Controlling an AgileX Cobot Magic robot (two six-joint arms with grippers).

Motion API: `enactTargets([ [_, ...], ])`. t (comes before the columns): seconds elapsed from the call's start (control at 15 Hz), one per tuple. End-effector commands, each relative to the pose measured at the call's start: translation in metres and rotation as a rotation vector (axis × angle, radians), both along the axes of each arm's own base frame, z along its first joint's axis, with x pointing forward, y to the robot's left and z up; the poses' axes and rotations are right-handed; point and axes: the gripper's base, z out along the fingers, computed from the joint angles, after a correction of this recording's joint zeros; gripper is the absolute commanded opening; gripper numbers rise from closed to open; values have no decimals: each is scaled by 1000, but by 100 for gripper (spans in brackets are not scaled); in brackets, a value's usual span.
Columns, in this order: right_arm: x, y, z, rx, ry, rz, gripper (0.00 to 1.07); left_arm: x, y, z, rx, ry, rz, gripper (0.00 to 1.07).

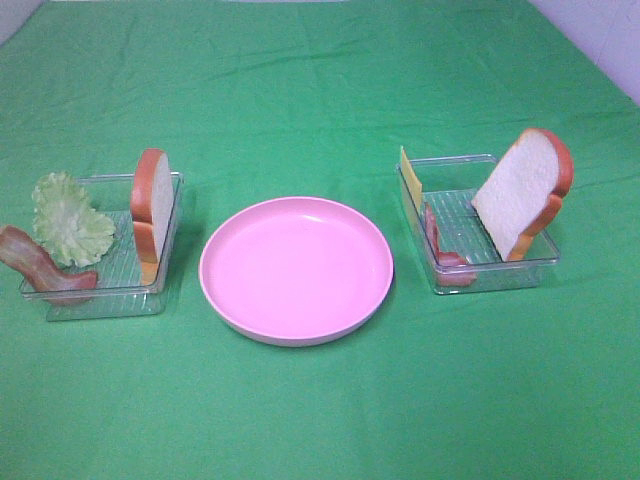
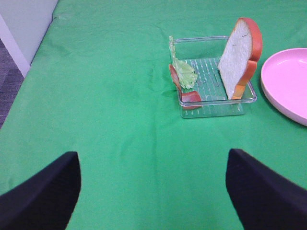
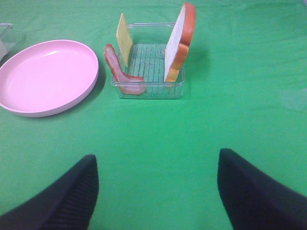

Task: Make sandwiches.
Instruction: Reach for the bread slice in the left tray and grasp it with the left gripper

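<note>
a green-clothed worktop fills every view. left fingers and right fingers gape wide, empty. left bread slice and right bread slice stand on edge in clear trays beside the pink plate. light and stiff by the look: pinch across the faces near the crust.

Glossy pink plastic plate, clear ribbed trays, matt green cloth.
</note>
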Motion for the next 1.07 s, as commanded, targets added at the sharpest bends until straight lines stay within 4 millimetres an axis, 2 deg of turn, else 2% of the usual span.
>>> enactTargets([
  [0.07,-2,0,1,-7,-29,1,67,-2,0,0,-3,-27,3,79],
  [0.53,-2,0,1,-7,-29,1,67,-2,0,1,4,-27,8,79],
  [0.6,-2,0,1,-7,-29,1,67,1,0,6,2,-36,6,79],
  [0.67,-2,0,1,-7,-29,1,67,6,0,19,-2,-90,5,78],
  [0.87,-2,0,1,-7,-29,1,67,39,-1,49,-30,-104,0,78],
  [1.0,-2,0,1,-7,-29,1,67,76,-3,63,-77,57,-21,78],
  [1.07,-2,0,1,-7,-29,1,67,85,-4,66,-89,99,-26,78],
])
